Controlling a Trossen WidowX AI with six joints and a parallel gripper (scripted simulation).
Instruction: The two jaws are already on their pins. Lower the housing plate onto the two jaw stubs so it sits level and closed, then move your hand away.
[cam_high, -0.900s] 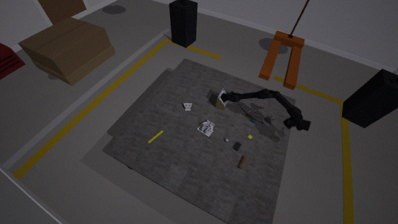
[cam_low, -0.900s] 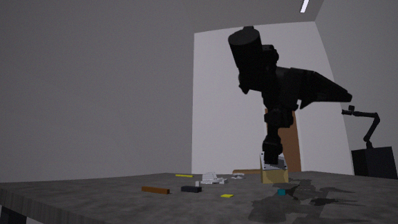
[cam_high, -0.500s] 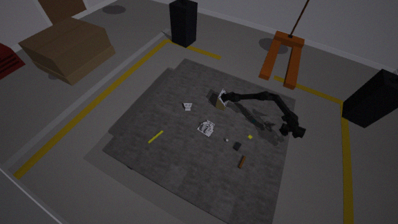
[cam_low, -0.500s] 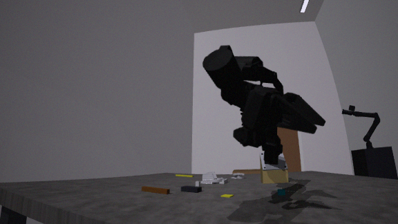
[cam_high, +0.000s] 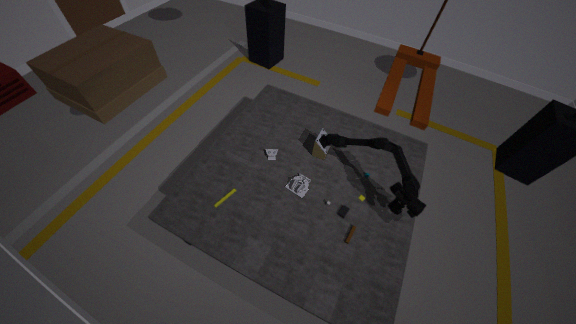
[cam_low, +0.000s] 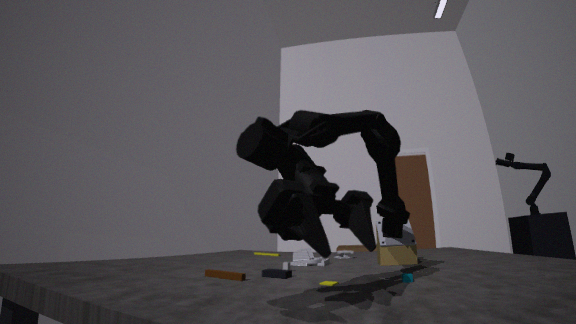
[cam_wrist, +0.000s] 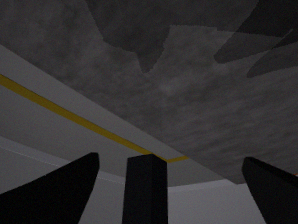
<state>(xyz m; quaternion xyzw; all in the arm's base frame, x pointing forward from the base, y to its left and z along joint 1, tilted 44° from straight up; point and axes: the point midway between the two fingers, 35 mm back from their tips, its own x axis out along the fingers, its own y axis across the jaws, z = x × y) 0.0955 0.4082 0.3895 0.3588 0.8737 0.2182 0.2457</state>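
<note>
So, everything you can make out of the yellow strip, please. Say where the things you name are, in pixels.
The yellow strip (cam_high: 225, 198) (cam_low: 266, 254) is a long, narrow, straight bar, plain bright yellow, its material unclear. It lies flat on the grey tabletop (cam_high: 260, 255) (cam_low: 150, 285), apart from the white parts (cam_high: 299, 185) (cam_low: 306, 258). Nothing but the tabletop touches it.

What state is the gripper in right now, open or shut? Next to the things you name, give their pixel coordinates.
Open: the gripper (cam_low: 350, 252) (cam_wrist: 172, 163) has its fingers spread wide apart, with nothing between them.
</note>
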